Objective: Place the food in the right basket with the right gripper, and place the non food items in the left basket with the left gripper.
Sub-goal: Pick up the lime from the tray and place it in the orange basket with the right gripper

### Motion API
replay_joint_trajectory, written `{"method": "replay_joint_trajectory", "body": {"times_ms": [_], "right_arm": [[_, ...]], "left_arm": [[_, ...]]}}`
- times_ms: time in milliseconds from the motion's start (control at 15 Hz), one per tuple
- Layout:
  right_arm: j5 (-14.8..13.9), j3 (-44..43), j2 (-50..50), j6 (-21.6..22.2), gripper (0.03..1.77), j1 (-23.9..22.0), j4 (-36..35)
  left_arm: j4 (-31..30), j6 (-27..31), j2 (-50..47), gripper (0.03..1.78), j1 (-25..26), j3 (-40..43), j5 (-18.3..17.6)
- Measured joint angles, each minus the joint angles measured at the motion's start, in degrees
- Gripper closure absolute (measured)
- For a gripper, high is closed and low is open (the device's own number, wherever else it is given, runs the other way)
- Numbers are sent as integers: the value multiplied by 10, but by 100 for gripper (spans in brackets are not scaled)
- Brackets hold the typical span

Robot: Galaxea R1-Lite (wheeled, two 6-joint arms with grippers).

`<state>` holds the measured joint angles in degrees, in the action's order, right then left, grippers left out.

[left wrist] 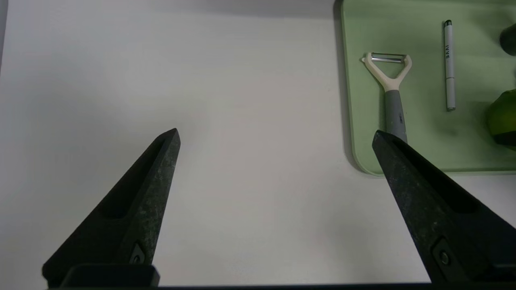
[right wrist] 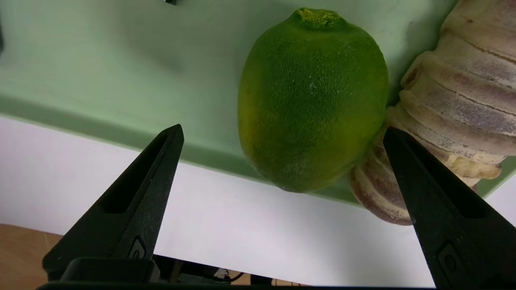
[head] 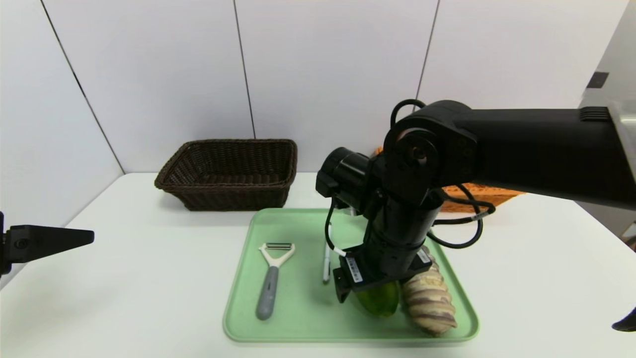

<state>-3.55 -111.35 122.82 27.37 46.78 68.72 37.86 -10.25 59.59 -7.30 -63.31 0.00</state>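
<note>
On the green tray [head: 298, 318] lie a lime [head: 380, 300] and, touching it, a striped twisted bread loaf [head: 430, 301]. My right arm [head: 397, 233] reaches down over the lime. In the right wrist view the right gripper [right wrist: 282, 129] is open; the lime [right wrist: 312, 100] sits just beyond its tips, in line with the gap, and one fingertip [right wrist: 393, 141] is beside the bread [right wrist: 455, 100]. A white peeler [head: 272, 278] and a white pen [head: 326, 266] lie on the tray's left half. My left gripper [left wrist: 276, 134] hangs open over bare table, left of the tray.
The dark brown basket [head: 228, 174] stands behind the tray on the left. The orange basket [head: 477, 196] is at the back right, mostly hidden by my right arm. White table [head: 124, 278] surrounds the tray, and a wall stands close behind.
</note>
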Motion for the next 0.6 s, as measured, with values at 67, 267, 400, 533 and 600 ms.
{"method": "replay_joint_trajectory", "body": {"times_ms": [67, 267, 400, 533, 600], "right_arm": [[0, 0, 4, -1, 9, -2, -2], [0, -1, 13, -3, 9, -5, -25], [-1, -1, 19, -5, 9, -5, -27], [-1, -1, 23, -5, 9, -5, -28], [-1, -1, 25, -5, 9, -5, -27]], "left_arm": [[0, 0, -2, 12, 0, 1, 0], [1, 0, -4, 12, 0, 3, 0], [1, 0, -5, 12, 0, 5, 0], [0, 1, -8, 12, 0, 10, 0], [-2, 1, -9, 12, 0, 12, 0]]}}
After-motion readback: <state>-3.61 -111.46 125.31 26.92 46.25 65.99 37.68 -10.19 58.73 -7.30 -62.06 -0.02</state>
